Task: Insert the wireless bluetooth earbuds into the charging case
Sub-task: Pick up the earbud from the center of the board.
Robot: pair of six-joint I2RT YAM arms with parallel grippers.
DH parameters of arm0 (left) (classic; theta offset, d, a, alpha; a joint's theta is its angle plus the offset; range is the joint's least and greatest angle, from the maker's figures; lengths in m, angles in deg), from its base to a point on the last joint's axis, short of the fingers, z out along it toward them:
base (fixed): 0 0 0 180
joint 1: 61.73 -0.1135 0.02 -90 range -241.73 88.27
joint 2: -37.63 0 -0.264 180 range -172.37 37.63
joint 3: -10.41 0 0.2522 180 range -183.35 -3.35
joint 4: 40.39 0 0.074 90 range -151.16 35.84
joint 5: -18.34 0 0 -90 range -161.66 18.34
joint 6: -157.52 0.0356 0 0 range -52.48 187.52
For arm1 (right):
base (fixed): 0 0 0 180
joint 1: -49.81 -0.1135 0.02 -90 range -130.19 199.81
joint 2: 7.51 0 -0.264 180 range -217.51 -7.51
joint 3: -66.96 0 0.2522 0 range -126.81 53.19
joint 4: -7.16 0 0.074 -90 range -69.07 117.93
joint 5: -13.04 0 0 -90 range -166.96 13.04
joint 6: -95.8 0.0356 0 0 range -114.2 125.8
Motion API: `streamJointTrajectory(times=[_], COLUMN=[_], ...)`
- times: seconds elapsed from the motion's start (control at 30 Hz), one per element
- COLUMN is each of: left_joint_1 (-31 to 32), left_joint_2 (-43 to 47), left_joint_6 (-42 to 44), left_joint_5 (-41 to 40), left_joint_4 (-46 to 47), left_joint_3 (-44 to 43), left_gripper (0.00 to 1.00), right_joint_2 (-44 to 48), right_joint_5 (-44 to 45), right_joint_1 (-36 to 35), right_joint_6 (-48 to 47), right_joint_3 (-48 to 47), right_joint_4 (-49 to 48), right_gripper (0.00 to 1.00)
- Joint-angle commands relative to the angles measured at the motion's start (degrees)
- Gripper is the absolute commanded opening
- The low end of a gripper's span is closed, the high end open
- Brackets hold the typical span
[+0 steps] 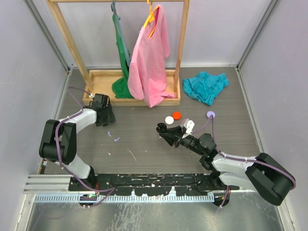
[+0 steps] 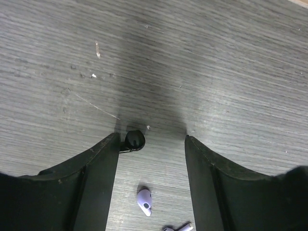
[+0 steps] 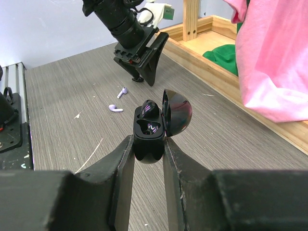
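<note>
Surface (image 1: pixel 139 125) seen from above lay under the right tool (image 1: pixel 165 132), which gripped the black charging case (image 1: pixel 160 127); the left wrist view showed the left tool (image 2: pixel 151 137) wide, a black earbud (image 2: pixel 134 140) beside one finger; the right wrist view showed the charging case open.

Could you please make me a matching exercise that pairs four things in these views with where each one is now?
1. black charging case
2. loose black earbud
3. lilac earbud
4. pink shirt

A. hanging on the wooden rack
B. on the table, right beside one finger of the open left gripper
C. clamped in the right gripper, lid open
D. loose on the table, touching neither gripper

Pairs: 1-C, 2-B, 3-D, 4-A
</note>
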Motion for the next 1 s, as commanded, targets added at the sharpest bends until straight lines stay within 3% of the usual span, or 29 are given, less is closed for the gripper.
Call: streamJointTrajectory(times=[0.0, 0.2, 0.33, 0.97], left_joint_1=[-0.4, -0.4, -0.4, -0.8], left_joint_2=[0.4, 2.4, 2.7, -4.5], left_joint_6=[-0.7, -2.0, -1.6, 1.6], left_joint_5=[1.6, 2.9, 1.2, -3.7], left_joint_4=[-4.1, -6.3, -6.7, -10.8], left_joint_3=[-1.8, -0.1, -0.9, -7.9], left_gripper=[0.57, 0.54, 0.47, 0.34], right_joint_2=[-0.1, -0.2, -0.2, 0.2], right_joint_5=[0.7, 0.6, 0.5, 0.4], right_joint_1=[0.1, 0.1, 0.1, 0.1], right_joint_6=[0.0, 0.1, 0.1, -0.1], right_joint_3=[-1.1, -1.2, -1.2, -1.3], right_joint_4=[-2.8, -2.9, -2.8, -2.2], right_gripper=[0.01, 0.01, 0.01, 0.01])
